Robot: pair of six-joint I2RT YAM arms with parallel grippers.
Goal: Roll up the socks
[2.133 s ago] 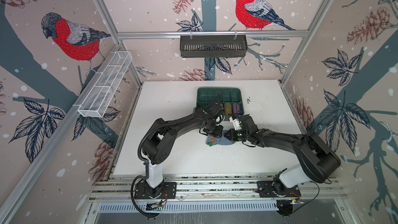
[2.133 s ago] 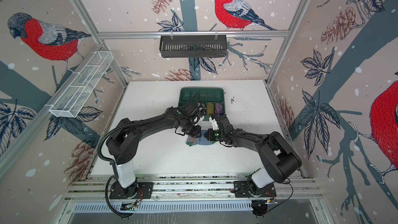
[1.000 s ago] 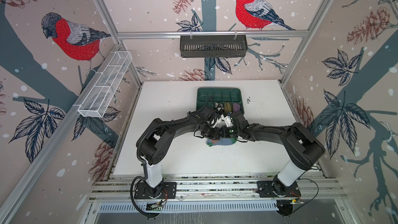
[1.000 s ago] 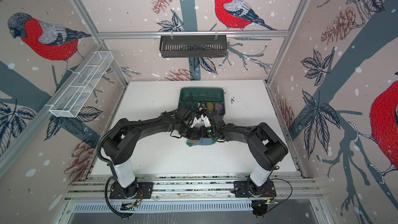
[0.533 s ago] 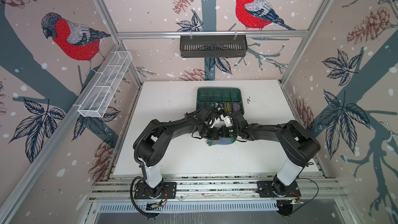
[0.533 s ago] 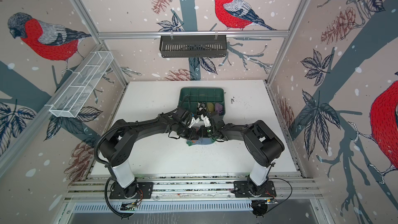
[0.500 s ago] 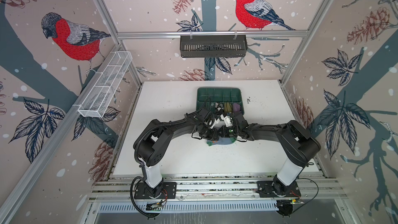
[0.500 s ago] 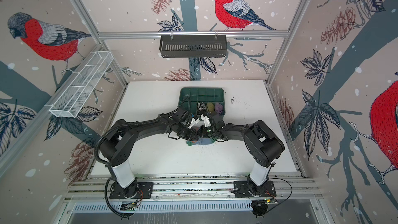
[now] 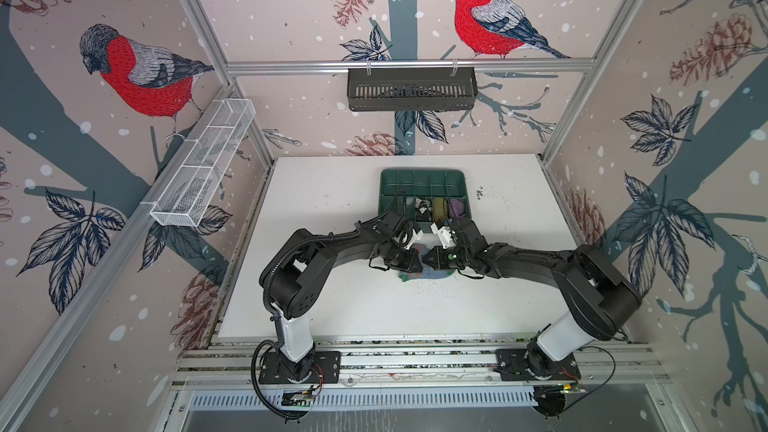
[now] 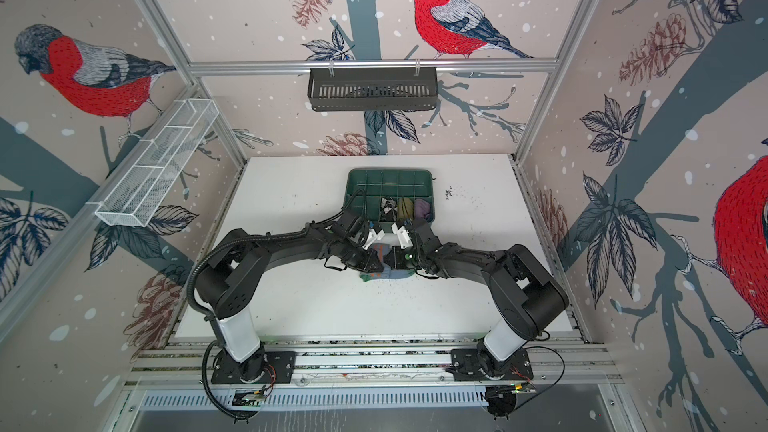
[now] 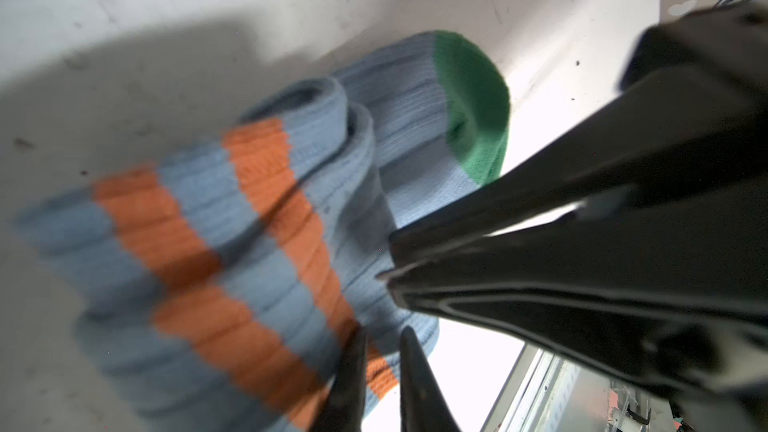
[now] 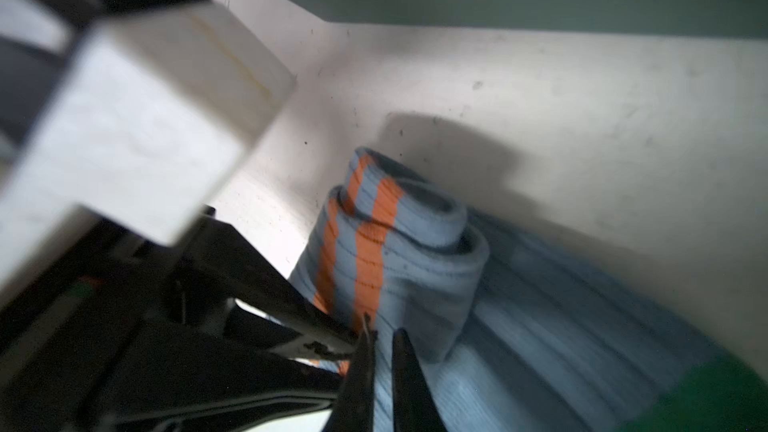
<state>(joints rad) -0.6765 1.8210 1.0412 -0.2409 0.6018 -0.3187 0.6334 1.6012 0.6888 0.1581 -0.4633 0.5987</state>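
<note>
Left wrist | blue sock [image 11: 270, 222] half-rolled, orange stripes, green toe | left fingers [image 11: 415, 388], right fingers [image 12: 401, 380] pinch it

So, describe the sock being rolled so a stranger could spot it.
Find the green tray on the white table. Just in front of it lies the light blue sock, the only one with orange stripes and a green toe.

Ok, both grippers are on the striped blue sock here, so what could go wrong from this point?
1. The light blue sock is only loosely coiled, with open gaps between its layers. It could spring open if either grip slips.
2. The left gripper and right gripper pinch the roll at almost the same spot, tips nearly touching, so their fingers may collide or tug the fabric against each other.
</note>
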